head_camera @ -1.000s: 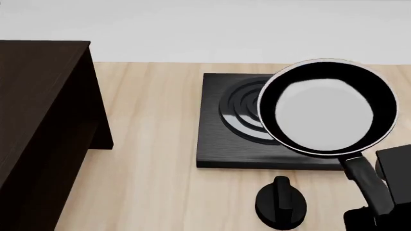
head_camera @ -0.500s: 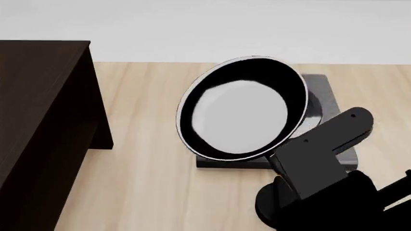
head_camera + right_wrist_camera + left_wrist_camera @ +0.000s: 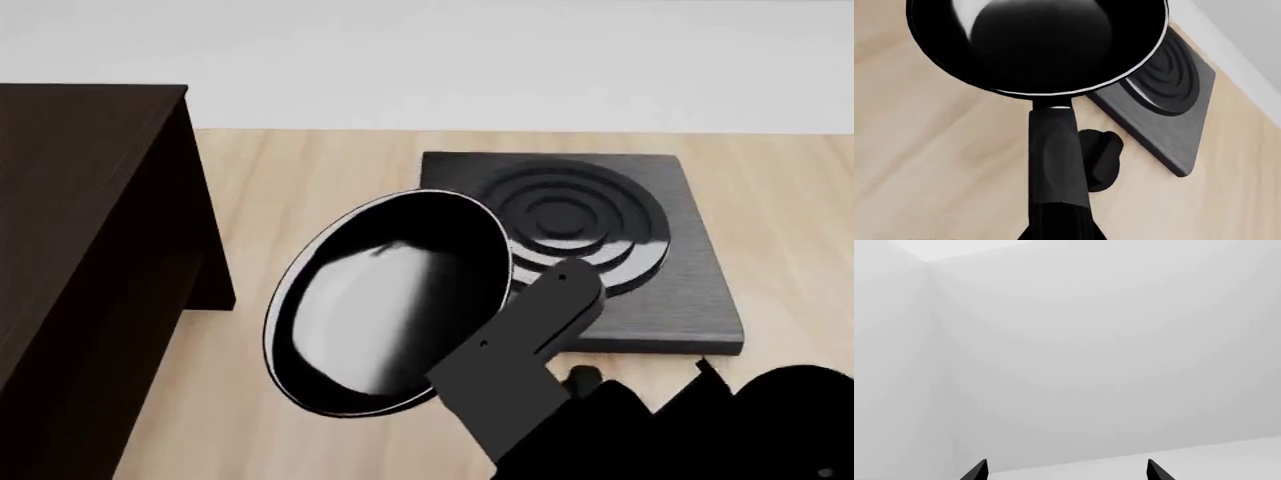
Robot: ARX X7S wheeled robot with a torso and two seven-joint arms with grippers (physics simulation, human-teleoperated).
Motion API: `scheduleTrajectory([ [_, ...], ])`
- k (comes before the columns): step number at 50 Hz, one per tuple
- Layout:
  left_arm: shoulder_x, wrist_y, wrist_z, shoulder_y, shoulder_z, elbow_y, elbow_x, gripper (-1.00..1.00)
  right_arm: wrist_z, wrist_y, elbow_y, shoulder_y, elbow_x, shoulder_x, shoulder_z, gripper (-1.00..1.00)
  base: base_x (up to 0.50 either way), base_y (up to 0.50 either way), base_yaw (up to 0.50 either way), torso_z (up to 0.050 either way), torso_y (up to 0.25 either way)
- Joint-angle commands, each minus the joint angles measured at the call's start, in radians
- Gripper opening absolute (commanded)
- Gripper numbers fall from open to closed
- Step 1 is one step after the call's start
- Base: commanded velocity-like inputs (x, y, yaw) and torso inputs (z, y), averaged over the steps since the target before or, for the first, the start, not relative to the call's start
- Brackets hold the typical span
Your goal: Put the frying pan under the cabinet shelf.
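At the far left of the head view the cabinet shelf (image 3: 80, 260) is standing on the pale wooden worktop (image 3: 320, 170), a tall near-black box whose left side and base are running out of the picture, so the space under it is not showing. Just right of it the frying pan (image 3: 387, 300) is hanging above the worktop, tilted steeply with its glossy black inside and thin silvery rim facing up and left, a grey sheen lying across its floor. Its near edge and its handle are disappearing behind the right arm (image 3: 521, 360), which is filling the lower right of the head view. In the right wrist view the handle (image 3: 1057, 165) is running straight back into the right hand (image 3: 1057, 227), which is closing tightly round its lower end; the loop end is hidden there. Further right the square burner plate (image 3: 587, 250) is lying flat with its rings uncovered, and a black knob (image 3: 1099, 159) is sitting just beside its near edge. The left hand (image 3: 1066, 471) is showing only two dark fingertips spread wide, holding nothing, against a blank pale wall.
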Motion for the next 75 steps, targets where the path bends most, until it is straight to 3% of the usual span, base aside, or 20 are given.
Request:
scheduleTrajectory([
  [1, -0.009, -0.003, -0.012, 0.001, -0.008, 0.004, -0.020, 1.00, -0.040, 0.011, -0.004, 0.018, -0.076, -0.064, -0.026, -1.00, 0.00, 0.00, 0.00, 0.000, 0.000],
  [21, -0.023, -0.003, -0.037, 0.013, -0.023, 0.011, -0.057, 1.00, -0.336, 0.041, 0.024, -0.086, -0.402, -0.157, 0.007, -1.00, 0.00, 0.00, 0.00, 0.001, 0.002],
  [33, -0.034, 0.000, -0.049, 0.015, -0.034, 0.011, -0.079, 1.00, -0.458, 0.018, 0.038, -0.106, -0.524, -0.189, -0.045, -1.00, 0.00, 0.00, 0.00, 0.001, 0.002],
  [58, -0.049, 0.003, -0.080, 0.018, -0.044, 0.010, -0.122, 1.00, -0.913, -0.167, 0.202, -0.095, -0.928, -0.268, -0.253, -1.00, 0.00, 0.00, 0.00, 0.000, 0.001],
  [75, -0.064, 0.013, -0.096, 0.027, -0.056, 0.009, -0.149, 1.00, -1.101, -0.280, 0.328, -0.091, -1.030, -0.331, -0.339, -1.00, 0.00, 0.00, 0.00, 0.000, 0.000],
])
